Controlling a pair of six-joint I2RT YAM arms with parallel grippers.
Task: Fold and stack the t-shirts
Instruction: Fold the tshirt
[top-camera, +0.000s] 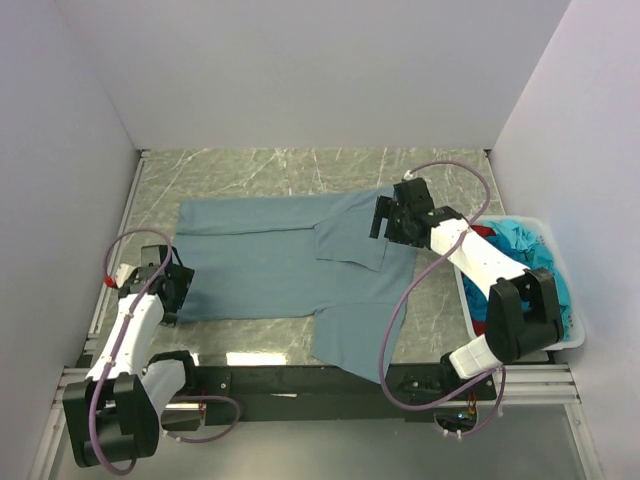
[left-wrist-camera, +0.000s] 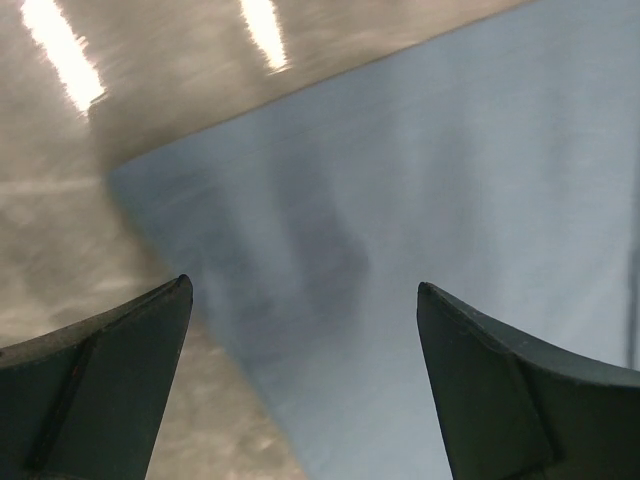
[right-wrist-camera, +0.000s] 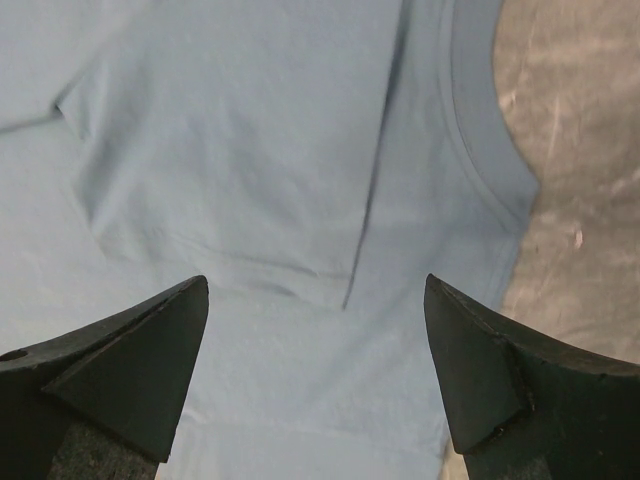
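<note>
Left end effector (left-wrist-camera: 305, 290): nearest the lens in the left wrist view. Its fingers stand wide apart and hold nothing, and the near-left hem corner (left-wrist-camera: 135, 180) lies on the tabletop (top-camera: 250, 170) just ahead of the gap.
Right end effector (right-wrist-camera: 315, 285): also spread wide and empty. It hangs over the shoulder area, with the collar (right-wrist-camera: 480, 150) ahead and to one side.
Grey-blue t-shirt (top-camera: 270, 265): lies flat in the middle of the tabletop. In the top view its long axis runs left to right, hem towards the left arm and collar towards the right arm.
Folded sleeve (top-camera: 350, 235): the far sleeve is already turned in over the chest, its edge showing as a crease below the right end effector.
Free sleeve (top-camera: 355, 345): this one sticks out towards the near edge between the two arm bases and is not yet tucked.
Key relation: each arm is at its own end of the shirt, the left at the hem and the right at the collar, so a fold along the long axis would probably need both.
Nearer arm for the sleeve: by my reading the right, though it would have to reach back towards its own base.
White bin (top-camera: 467, 300): stands on the right beside the right arm, with a turquoise t-shirt (top-camera: 530, 245) bunched inside, well apart from the spread shirt.
Stage: early, since one shirt is partly folded and nothing is stacked.
</note>
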